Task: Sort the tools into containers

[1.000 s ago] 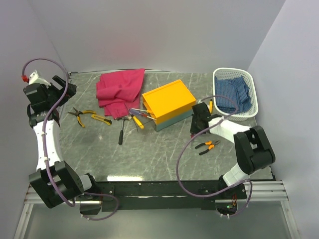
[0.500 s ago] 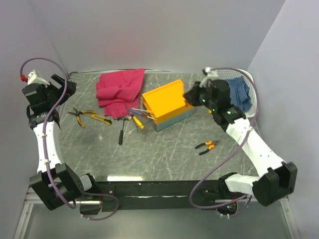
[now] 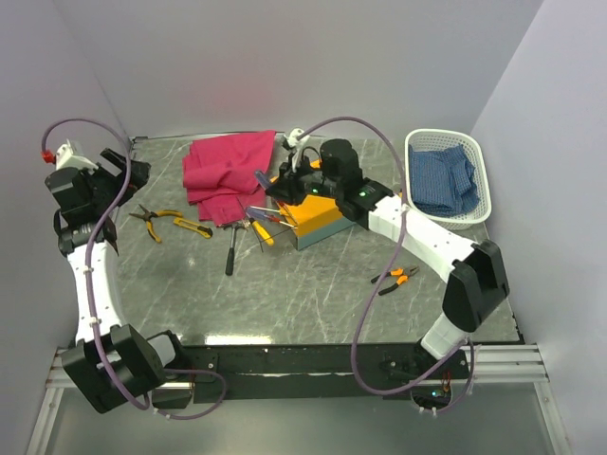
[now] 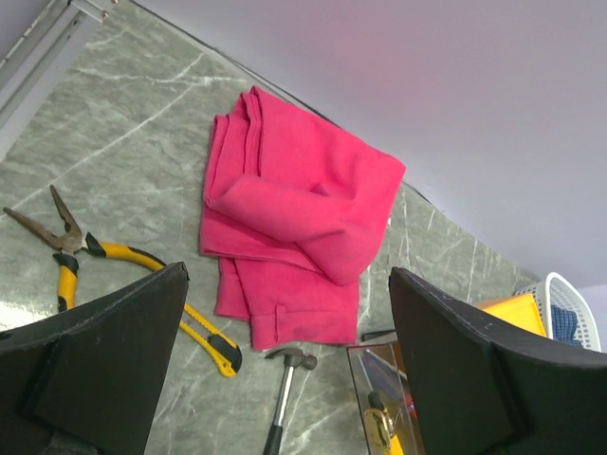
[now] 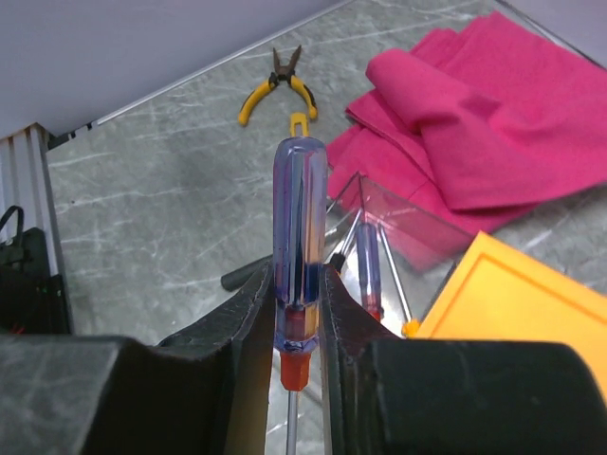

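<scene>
My right gripper [image 5: 299,294] is shut on a blue-handled screwdriver [image 5: 299,218], held upright. In the top view that gripper [image 3: 277,186] hangs over the left end of the orange-yellow toolbox [image 3: 321,212]. More screwdrivers [image 3: 262,224] lie by the toolbox, and one blue one [image 5: 368,265] shows beside a clear panel. A black-handled hammer [image 3: 230,248], yellow-black pliers [image 3: 150,219] and orange-black pliers [image 3: 394,279] lie on the table. The white lattice basket [image 3: 480,163] stands at the back right. My left gripper [image 4: 287,275] is open and empty, high at the far left [image 3: 119,172].
A magenta cloth [image 3: 228,171] lies behind the tools and also shows in the left wrist view [image 4: 294,209]. A yellow utility knife [image 3: 194,227] lies next to the pliers. A blue checked cloth [image 3: 441,180] fills the basket. Grey walls close in on three sides.
My right arm swung left from beside the basket, across the toolbox to its left end, and now shows the blue screwdriver in its jaws. My left arm barely moved.
</scene>
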